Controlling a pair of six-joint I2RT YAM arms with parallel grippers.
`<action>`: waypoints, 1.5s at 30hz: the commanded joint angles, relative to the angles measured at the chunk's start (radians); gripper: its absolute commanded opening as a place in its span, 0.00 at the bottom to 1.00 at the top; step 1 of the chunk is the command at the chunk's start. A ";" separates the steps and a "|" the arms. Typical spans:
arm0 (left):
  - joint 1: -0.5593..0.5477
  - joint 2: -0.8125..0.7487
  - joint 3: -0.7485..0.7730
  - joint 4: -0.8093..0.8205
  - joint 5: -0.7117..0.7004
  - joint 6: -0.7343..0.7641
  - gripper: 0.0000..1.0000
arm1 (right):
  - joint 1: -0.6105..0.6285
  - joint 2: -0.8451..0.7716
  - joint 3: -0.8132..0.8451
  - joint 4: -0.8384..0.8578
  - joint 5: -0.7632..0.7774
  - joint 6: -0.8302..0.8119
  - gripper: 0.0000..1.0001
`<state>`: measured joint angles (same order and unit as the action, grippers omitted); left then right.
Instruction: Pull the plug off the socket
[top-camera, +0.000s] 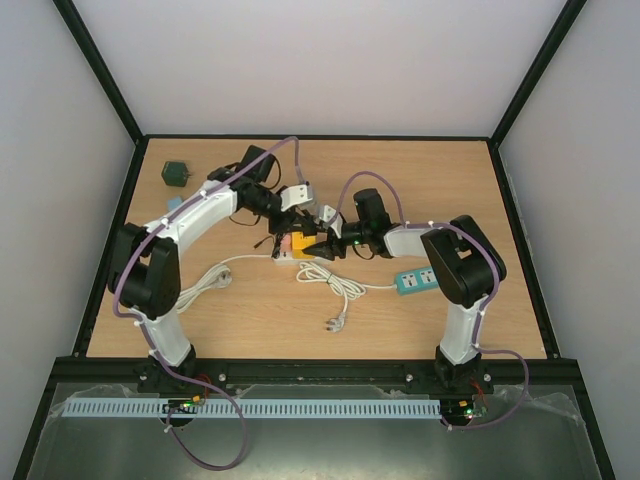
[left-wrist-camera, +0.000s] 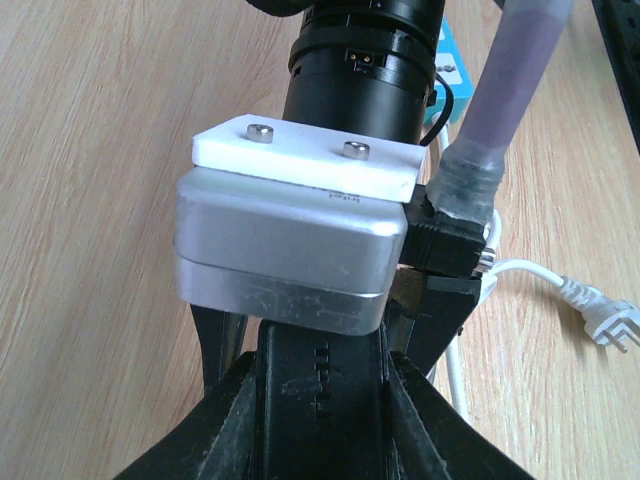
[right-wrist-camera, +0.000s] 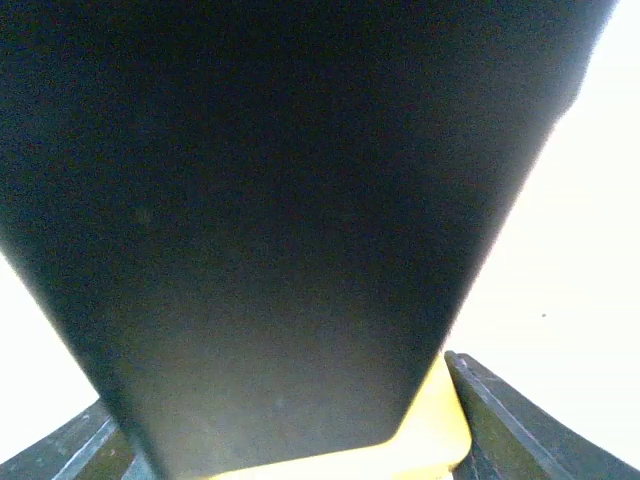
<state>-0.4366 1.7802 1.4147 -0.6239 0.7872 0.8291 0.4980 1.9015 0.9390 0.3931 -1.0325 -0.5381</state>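
Crowding is the danger here. From above, the left gripper (top-camera: 303, 222) and right gripper (top-camera: 322, 243) meet nose to nose over the yellow socket block (top-camera: 297, 243) at mid-table, both arms folded inward at the elbow, wrists almost touching. Pull now and the whole block may ride up with the claw instead of coming apart, or one claw may knock the other.

Over to the left wrist camera: the right arm's silver camera housing (left-wrist-camera: 290, 255) fills the frame just beyond the black fingers (left-wrist-camera: 215, 350). Something black sits between them, but whether they clench it or hang released, I cannot tell. A loose white cable end (left-wrist-camera: 605, 322) lies off to the side, well apart from the action.

Right wrist camera now: a dark mass, the plug (right-wrist-camera: 280, 200) by my reading, blots out nearly everything, with a sliver of yellow beneath it and a finger (right-wrist-camera: 500, 410) at each lower corner flanking it. Grasping or merely bracketing? Cannot tell. A shallow hold there would slip straight off.
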 joint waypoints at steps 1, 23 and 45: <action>0.026 -0.050 0.045 -0.027 0.091 0.005 0.11 | 0.007 0.057 -0.036 -0.053 0.094 -0.008 0.28; 0.600 -0.188 0.090 -0.151 -0.056 0.090 0.13 | 0.006 0.064 -0.053 -0.028 0.108 -0.004 0.29; 0.562 -0.192 -0.222 0.304 -0.650 -0.032 0.15 | 0.007 0.069 -0.049 -0.031 0.112 -0.003 0.30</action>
<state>0.1818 1.5532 1.2182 -0.4458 0.2718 0.8261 0.4980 1.9064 0.9218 0.4416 -1.0286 -0.5339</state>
